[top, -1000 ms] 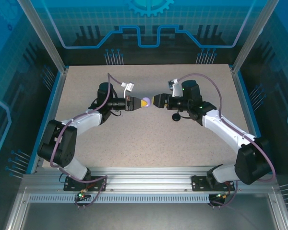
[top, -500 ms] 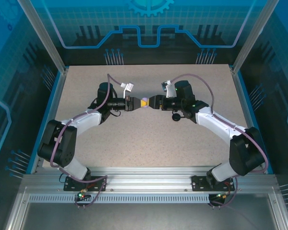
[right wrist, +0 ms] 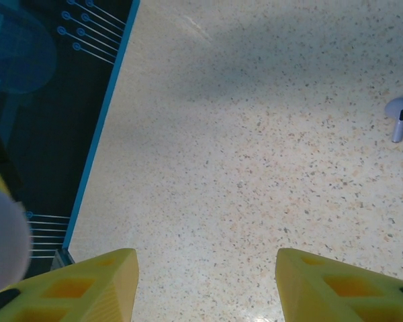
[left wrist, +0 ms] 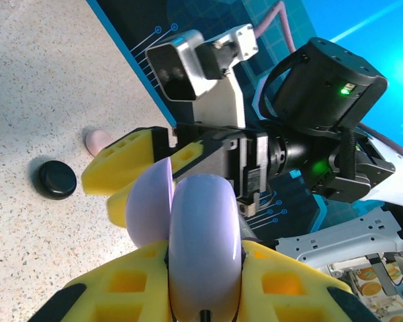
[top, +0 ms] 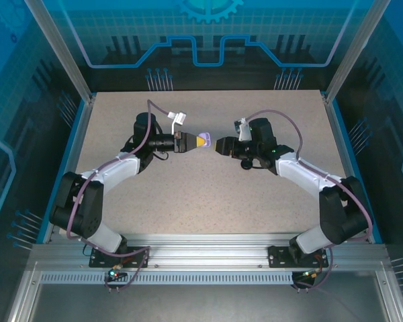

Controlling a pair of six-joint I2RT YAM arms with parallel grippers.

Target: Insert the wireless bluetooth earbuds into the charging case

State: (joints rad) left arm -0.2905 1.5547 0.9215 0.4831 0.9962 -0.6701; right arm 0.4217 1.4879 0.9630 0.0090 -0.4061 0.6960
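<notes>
One speckled table [top: 208, 194]; above it your left pincer [top: 196, 141] clamped on the lavender charging case [left wrist: 205, 241], lid ajar; your right pincer [top: 219, 144] just beside it, fingers apart; a round black case [left wrist: 57, 180] on the table; a lavender earbud [right wrist: 397, 117] lying loose there.

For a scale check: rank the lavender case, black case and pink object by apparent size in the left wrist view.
1. lavender case, nearest the camera, so inflated.
2. black case.
3. pink object, partly hidden, so its place below the black case is unsure.
</notes>
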